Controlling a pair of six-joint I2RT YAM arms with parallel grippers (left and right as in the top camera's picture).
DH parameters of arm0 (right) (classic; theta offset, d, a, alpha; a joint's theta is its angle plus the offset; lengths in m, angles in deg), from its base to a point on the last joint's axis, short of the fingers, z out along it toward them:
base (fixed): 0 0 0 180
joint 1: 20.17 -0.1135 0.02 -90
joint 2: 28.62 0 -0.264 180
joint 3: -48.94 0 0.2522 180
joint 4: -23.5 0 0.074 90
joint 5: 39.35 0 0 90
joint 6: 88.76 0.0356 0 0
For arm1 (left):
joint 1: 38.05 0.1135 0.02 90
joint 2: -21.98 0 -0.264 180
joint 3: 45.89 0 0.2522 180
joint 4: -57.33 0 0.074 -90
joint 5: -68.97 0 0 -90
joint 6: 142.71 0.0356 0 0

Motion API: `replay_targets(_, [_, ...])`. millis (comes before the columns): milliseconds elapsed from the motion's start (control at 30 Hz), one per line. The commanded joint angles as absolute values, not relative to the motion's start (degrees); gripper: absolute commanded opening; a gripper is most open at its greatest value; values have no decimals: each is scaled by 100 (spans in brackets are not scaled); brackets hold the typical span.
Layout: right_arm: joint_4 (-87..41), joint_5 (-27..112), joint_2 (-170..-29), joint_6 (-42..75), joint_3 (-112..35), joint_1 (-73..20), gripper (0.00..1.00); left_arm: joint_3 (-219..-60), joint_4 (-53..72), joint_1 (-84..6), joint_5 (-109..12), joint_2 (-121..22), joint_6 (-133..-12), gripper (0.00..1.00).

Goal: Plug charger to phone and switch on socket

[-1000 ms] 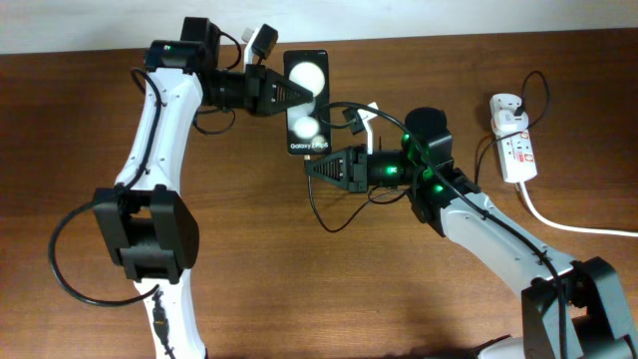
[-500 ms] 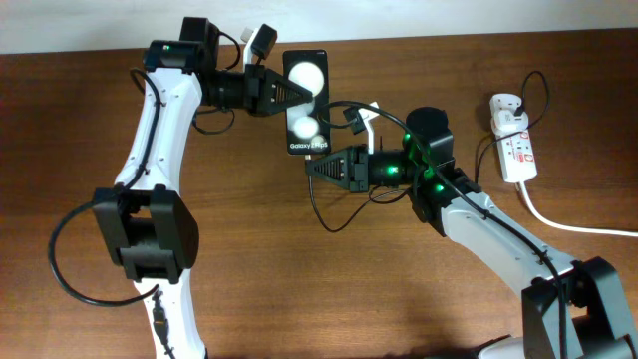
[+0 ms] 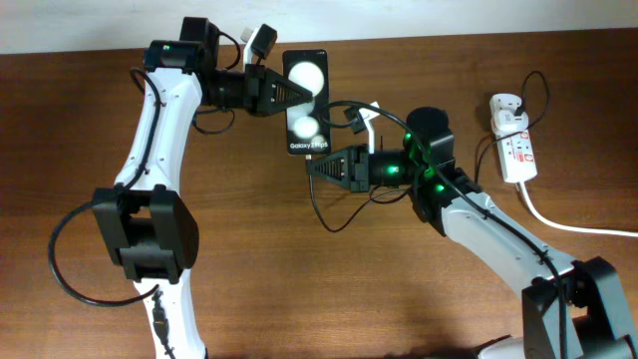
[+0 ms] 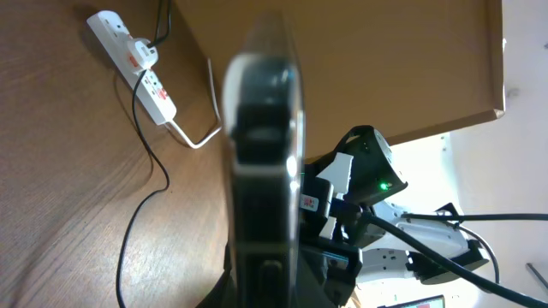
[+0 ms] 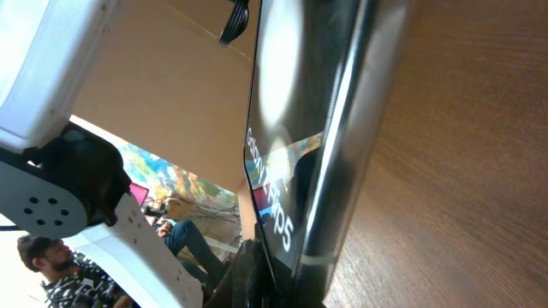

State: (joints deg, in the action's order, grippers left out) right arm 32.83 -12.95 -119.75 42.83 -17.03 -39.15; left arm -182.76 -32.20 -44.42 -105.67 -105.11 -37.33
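The black phone (image 3: pixel 307 103) is held above the table, screen up, with "Galaxy" lettering at its near end. My left gripper (image 3: pixel 287 95) is shut on its left edge; in the left wrist view the phone (image 4: pixel 264 171) stands edge-on between the jaws. My right gripper (image 3: pixel 310 166) is shut, its tip just below the phone's near end, with the charger's thin black cable (image 3: pixel 321 214) looping down from it. The plug tip itself is hidden. In the right wrist view the phone (image 5: pixel 300 145) slants large through the middle. The white socket (image 3: pixel 516 148) lies at the far right with the white adapter (image 3: pixel 504 105) in it.
The socket's thick white cord (image 3: pixel 568 225) runs off to the right. In the left wrist view the socket (image 4: pixel 137 64) and the thin cable (image 4: pixel 141 197) lie on the brown table, and the right arm (image 4: pixel 368 171) is close behind the phone.
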Motion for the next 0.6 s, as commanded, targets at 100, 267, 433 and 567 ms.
replay_targets(100, [3357,-1170,-11975,4224,-1731,-3583,4,-18339,-3255,-4479,-10677,-10435,-3705,0])
replay_targets(267, [3360,-1170,-11975,4224,-1731,-3585,4,-18339,-3255,-4549,-10672,-10435,-3702,0])
replay_targets(433, [3360,-1170,-11975,4226,-1731,-3596,4,-18339,-3231,-4632,-10672,-10435,-3702,0])
replay_targets(567, [3360,-1170,-11975,4228,-1731,-3596,4,-18339,-3231,-4632,-10670,-10435,-3702,0])
